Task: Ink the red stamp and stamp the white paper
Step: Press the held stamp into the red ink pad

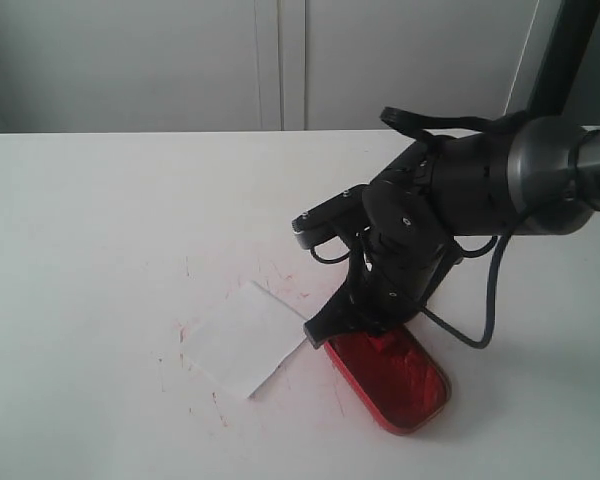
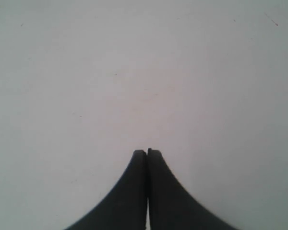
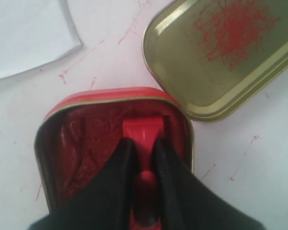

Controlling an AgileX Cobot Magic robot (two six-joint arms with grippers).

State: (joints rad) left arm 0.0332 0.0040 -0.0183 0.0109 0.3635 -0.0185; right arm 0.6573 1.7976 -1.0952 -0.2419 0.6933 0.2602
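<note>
Exterior view: right gripper (image 1: 352, 322) is lowered at the lower centre-right of the frame, its tips at the far end of the oval red ink tin (image 1: 398, 382), which lies on the flat white table (image 1: 100, 220).

Right wrist view: right gripper (image 3: 143, 143) has both black fingers (image 3: 119, 163) clamped on the narrow handle of the red stamp (image 3: 143, 129), a small bright plastic block. The stamp's square base sits inside the ink tin (image 3: 105, 93), down on the dark red pad near the tin's end wall. Whether the base presses into the pad I cannot tell.

The gold oval lid (image 3: 182, 76) lies open side up just beside the tin, with red ink scribbles on its inner face.

The white paper (image 1: 242, 340), a thin rectangular sheet, lies flat at lower centre of the exterior view, just left of the tin, with its corner near the gripper. A corner of it (image 3: 24, 33) also shows in the right wrist view.

Red ink flecks (image 1: 280, 275) dot the table around the paper.

Left wrist view: left gripper (image 2: 147, 152) has its fingers pressed together, holding nothing, over bare white surface.
</note>
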